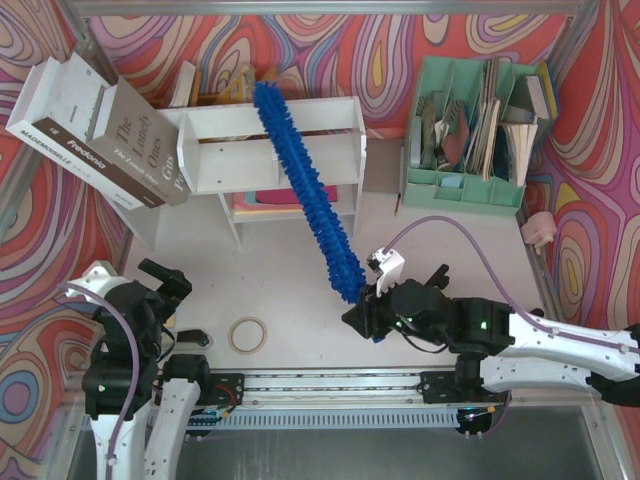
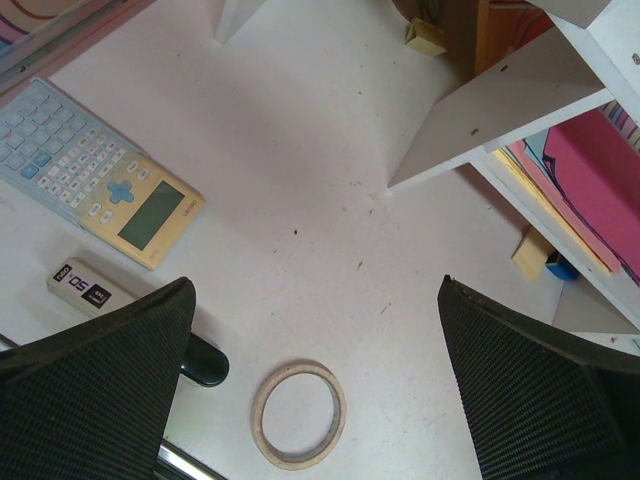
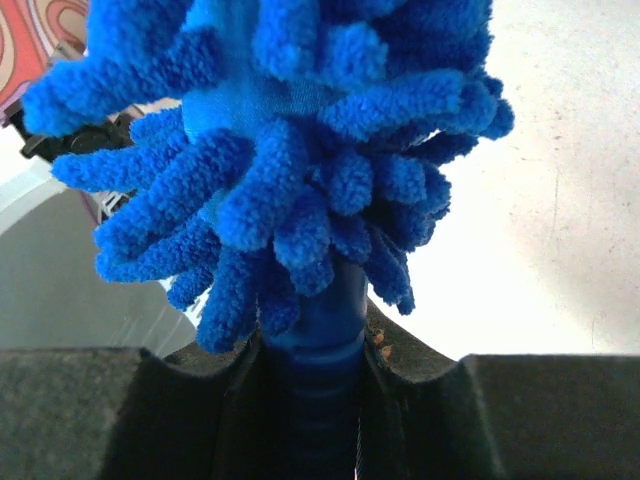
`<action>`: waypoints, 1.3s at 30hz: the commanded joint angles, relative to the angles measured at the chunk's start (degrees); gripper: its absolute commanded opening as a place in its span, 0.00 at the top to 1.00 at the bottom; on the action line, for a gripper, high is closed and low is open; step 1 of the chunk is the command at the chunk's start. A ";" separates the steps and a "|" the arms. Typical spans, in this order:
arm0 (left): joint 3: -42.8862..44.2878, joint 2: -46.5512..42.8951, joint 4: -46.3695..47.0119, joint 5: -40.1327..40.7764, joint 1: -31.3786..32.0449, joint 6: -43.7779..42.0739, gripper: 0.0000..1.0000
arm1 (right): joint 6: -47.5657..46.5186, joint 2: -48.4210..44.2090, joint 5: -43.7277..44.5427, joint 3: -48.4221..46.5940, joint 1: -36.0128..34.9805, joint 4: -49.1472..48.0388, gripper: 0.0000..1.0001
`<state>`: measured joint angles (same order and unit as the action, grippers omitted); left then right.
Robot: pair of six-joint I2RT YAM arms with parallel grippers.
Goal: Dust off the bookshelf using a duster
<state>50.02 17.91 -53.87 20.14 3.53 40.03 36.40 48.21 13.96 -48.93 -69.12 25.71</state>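
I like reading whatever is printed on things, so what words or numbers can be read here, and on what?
"MADEMOISELLE": spine of the white book leaning left of the bookshelf.
"The Lonely Ones": cover of the grey book next to it.
"50": label on the black and white stapler.
Too small or blurred to read: the calculator keys and most of the other lettering on both books.

"The Lonely Ones" on book (image 1: 140, 140)
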 commanded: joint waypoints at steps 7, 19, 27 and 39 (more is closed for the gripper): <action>-0.84 0.65 0.60 0.24 -0.28 -0.60 0.02 | -6.07 1.76 8.11 4.99 -8.43 -8.07 1.00; -0.80 0.72 0.60 0.16 -0.28 -0.72 0.02 | -5.58 10.76 8.66 7.73 -14.67 -8.78 1.00; -0.82 0.52 0.62 0.34 -0.28 -0.58 0.02 | 1.73 9.22 9.03 11.00 -14.93 -3.04 1.00; -0.72 0.57 0.46 0.36 -0.28 -0.51 0.02 | 8.82 9.35 11.12 12.95 -14.90 1.48 1.00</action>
<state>50.02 18.33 -53.87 20.16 3.53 40.03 42.30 57.49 21.19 -36.07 -83.68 27.75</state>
